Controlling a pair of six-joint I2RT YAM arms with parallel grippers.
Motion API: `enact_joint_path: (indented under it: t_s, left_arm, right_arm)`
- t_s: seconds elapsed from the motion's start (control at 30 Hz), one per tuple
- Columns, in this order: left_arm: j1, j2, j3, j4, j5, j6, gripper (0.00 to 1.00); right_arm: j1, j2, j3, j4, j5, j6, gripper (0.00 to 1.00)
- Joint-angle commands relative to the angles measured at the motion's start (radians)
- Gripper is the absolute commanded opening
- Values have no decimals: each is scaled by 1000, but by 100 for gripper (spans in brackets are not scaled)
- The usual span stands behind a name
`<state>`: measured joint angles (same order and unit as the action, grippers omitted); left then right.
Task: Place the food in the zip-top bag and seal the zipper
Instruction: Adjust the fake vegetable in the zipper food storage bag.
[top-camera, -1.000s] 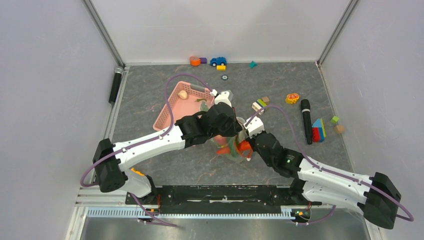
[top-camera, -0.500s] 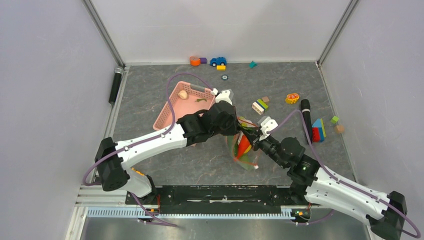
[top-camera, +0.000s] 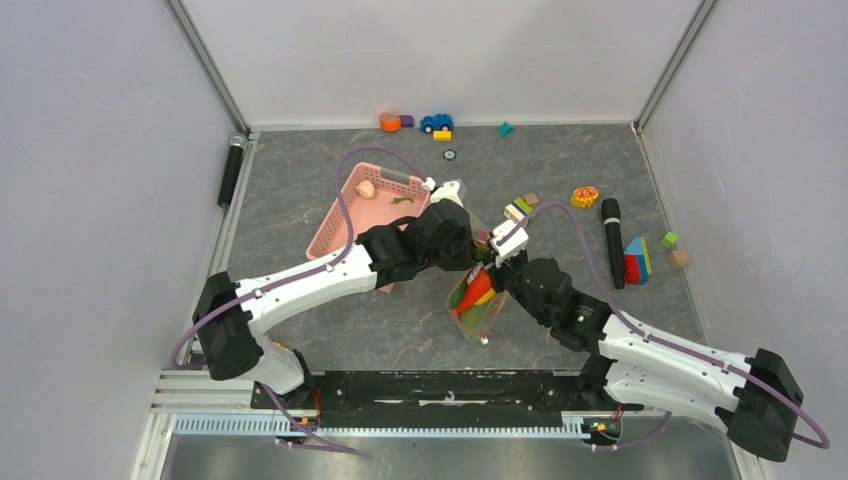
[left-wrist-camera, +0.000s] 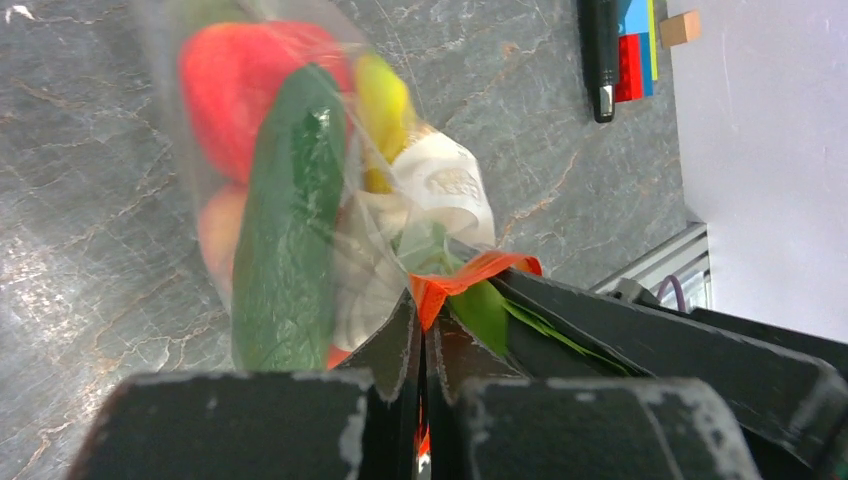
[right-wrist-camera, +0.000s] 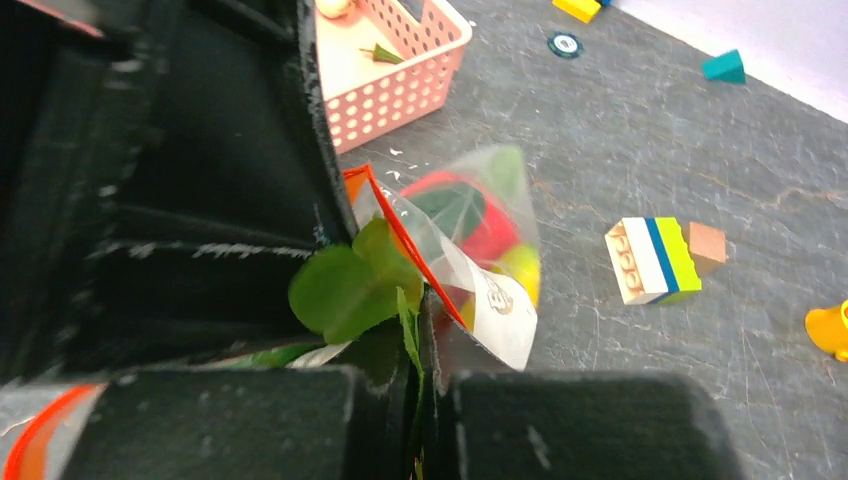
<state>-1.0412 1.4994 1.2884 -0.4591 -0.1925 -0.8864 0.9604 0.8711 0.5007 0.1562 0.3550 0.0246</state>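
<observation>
Both my end effectors pinch zipper of zip-top bag: left end effector, right end effector. Film soft, slippery, food-heavy; hold mouth strip only.

The food sits in the zip-top bag (right of the basket), blocks farther right.
</observation>
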Motion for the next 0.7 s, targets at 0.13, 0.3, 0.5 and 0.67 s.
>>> enact_joint_path:
  t_s: [0.13, 0.3, 0.5, 0.67]
  left_arm:
    - [-18, -37, 48, 157, 84, -47, 2]
    - [-18, -40, 45, 181, 131, -35, 2]
    - [-18, -70, 9, 243, 188, -10, 2]
    - [-18, -95, -13, 283, 241, 14, 2]
  right_arm:
    - [9, 105, 1, -103, -4, 31, 2]
    - [9, 131, 18, -132, 63, 58, 5]
    - [9, 222, 118, -343, 439, 279, 6]
    - [9, 243, 138, -385, 516, 351, 6]
